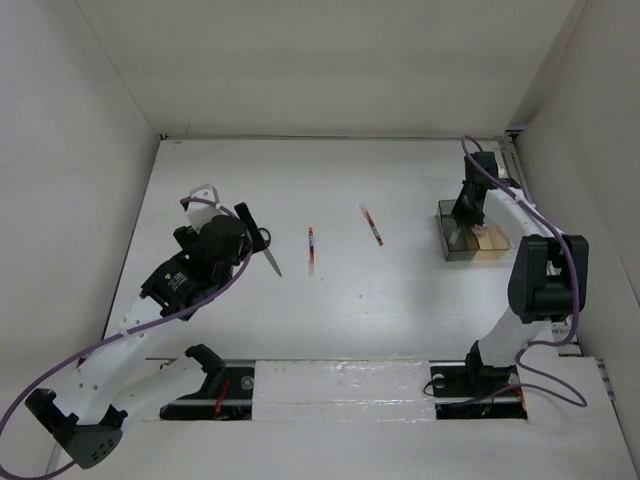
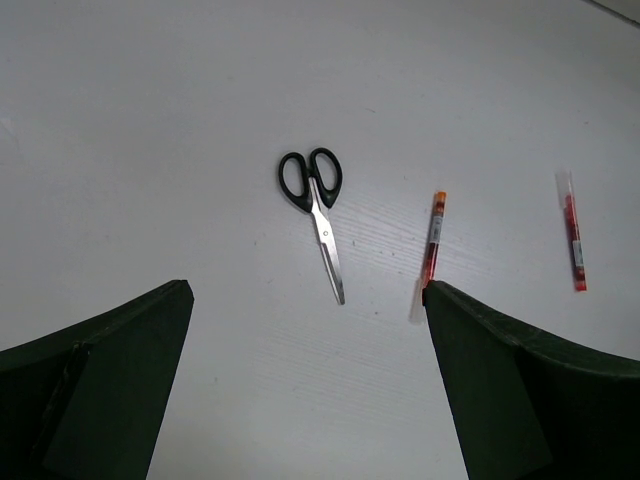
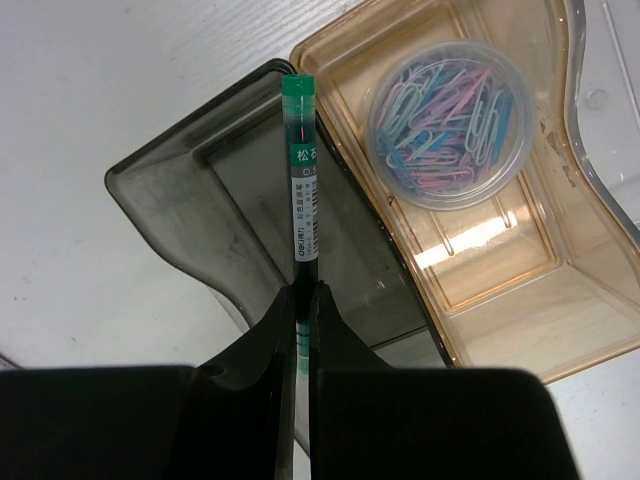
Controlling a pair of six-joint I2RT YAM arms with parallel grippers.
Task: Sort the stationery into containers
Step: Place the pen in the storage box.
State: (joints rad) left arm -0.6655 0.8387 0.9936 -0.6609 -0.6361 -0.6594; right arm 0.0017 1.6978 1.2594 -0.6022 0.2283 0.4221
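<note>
My right gripper (image 3: 305,288) is shut on a dark green pen (image 3: 301,190), which stands over the dark grey compartment (image 3: 160,205) of the desk organizer (image 1: 455,252) at the right of the table; its green cap points away from the fingers. Small black-handled scissors (image 2: 318,205) lie flat on the table at the left, with two red-and-white pens (image 2: 432,240) (image 2: 572,232) to their right. My left gripper (image 2: 307,288) hovers wide open high above the table near the scissors' handles and holds nothing. From above, the scissors (image 1: 270,255) lie beside the left gripper (image 1: 250,228).
The tan compartment (image 3: 520,290) next to the grey one holds a round clear tub of coloured paper clips (image 3: 450,125). White walls close in the table on the left, back and right. The organizer sits near the right wall.
</note>
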